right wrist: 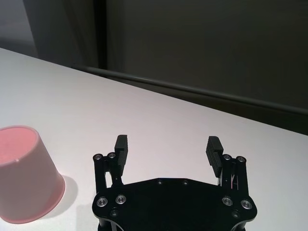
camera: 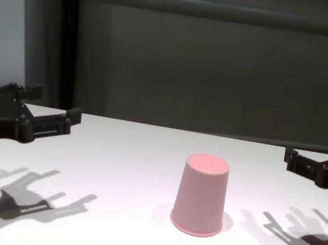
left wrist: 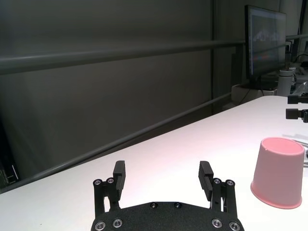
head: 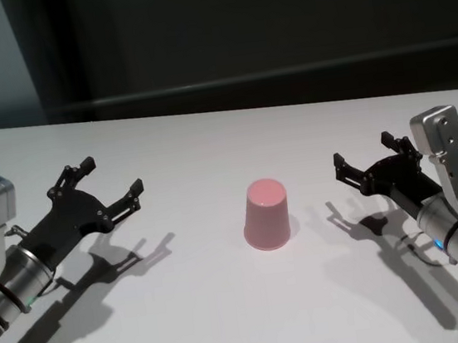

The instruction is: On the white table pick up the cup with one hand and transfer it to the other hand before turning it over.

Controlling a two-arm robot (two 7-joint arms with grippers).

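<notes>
The pink cup (head: 266, 215) stands upside down on the white table (head: 213, 316), rim on the surface and base up, between my two arms. My left gripper (head: 112, 176) hovers open to the cup's left, fingers pointing past it toward the table's far edge, with nothing between them. Open and empty as well, my right gripper (head: 363, 151) is nearer, on the cup's right. In the left wrist view the left gripper (left wrist: 162, 169) is apart from the cup (left wrist: 279, 173). The right wrist view has the right gripper (right wrist: 167, 143) beside the cup (right wrist: 24, 173). In the chest view the cup (camera: 200, 194) is right of centre, in the lower half.
A dark wall with a horizontal rail (head: 284, 74) runs behind the table's far edge. A monitor (left wrist: 265, 43) stands beyond the table in the left wrist view. Both arms cast shadows on the tabletop.
</notes>
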